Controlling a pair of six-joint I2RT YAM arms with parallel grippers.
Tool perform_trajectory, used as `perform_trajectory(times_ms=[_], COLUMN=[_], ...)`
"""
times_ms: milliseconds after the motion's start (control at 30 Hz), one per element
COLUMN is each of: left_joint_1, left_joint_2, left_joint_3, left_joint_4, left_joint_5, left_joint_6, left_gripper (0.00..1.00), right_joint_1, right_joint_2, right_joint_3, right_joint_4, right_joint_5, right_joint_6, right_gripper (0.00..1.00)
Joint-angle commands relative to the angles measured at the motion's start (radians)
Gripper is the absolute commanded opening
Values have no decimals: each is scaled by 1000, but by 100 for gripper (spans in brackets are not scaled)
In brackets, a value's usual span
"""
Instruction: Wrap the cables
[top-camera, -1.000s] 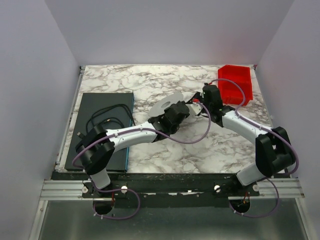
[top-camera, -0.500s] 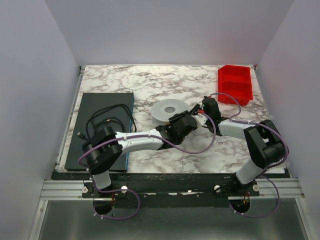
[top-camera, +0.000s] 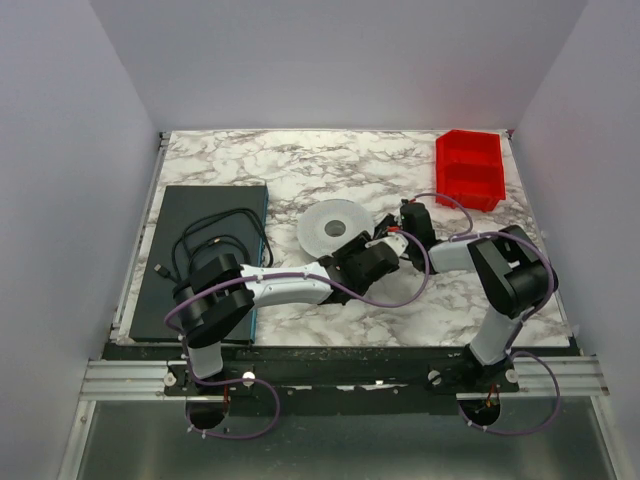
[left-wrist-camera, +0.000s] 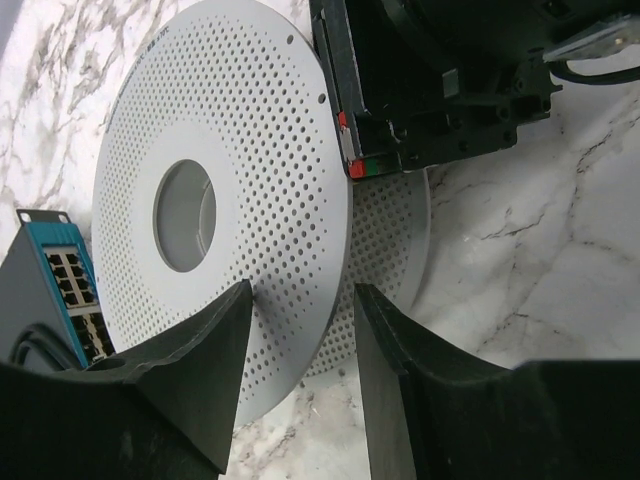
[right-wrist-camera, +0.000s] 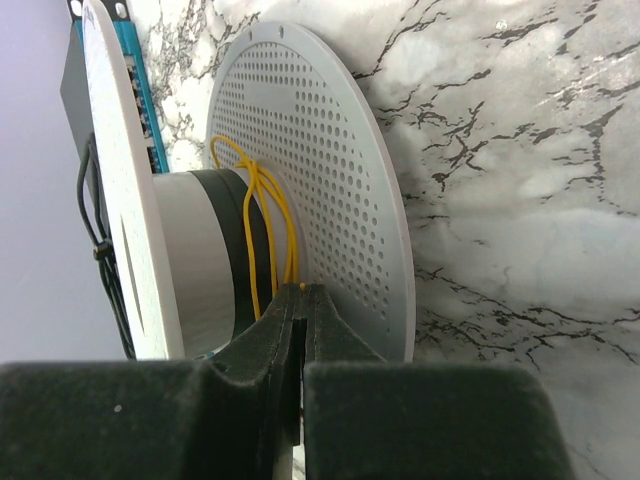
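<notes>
A white perforated spool (top-camera: 325, 225) lies on the marble table at centre. Thin yellow cable (right-wrist-camera: 262, 200) loops round its dark hub between the two flanges (right-wrist-camera: 310, 180). My right gripper (right-wrist-camera: 302, 288) is shut on the cable's end, with its tips between the flanges; in the top view it (top-camera: 384, 238) sits at the spool's right edge. My left gripper (left-wrist-camera: 303, 290) is open and straddles the rim of the upper flange (left-wrist-camera: 260, 150). One finger (left-wrist-camera: 200, 350) rests against the flange face. In the top view the left gripper (top-camera: 352, 250) is at the spool's near-right side.
A red bin (top-camera: 468, 168) stands at the back right. A dark network switch (top-camera: 205, 250) with black cords on it lies at the left; its blue port face (left-wrist-camera: 65, 270) shows behind the spool. The right wrist body (left-wrist-camera: 440, 80) hangs close over the spool.
The spool went from tilted and raised to lying flat, and shifted nearer and left. Both grippers moved nearer with it, and the right arm folded back.
</notes>
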Motion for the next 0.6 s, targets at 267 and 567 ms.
perform_trajectory(times_ms=[267, 567], left_joint_1=[18, 48], left_joint_2=[-6, 18], left_joint_3=[13, 11], left_joint_4=[-75, -112], left_joint_5=[100, 163], left_joint_6=[-92, -139], left_gripper=[27, 19], right_joint_1=[-26, -71], right_joint_2=[83, 83], right_joint_3=[4, -11], right_joint_4=[45, 64], right_joint_5=[-14, -57], right_joint_6=[5, 16], right_gripper=[12, 26])
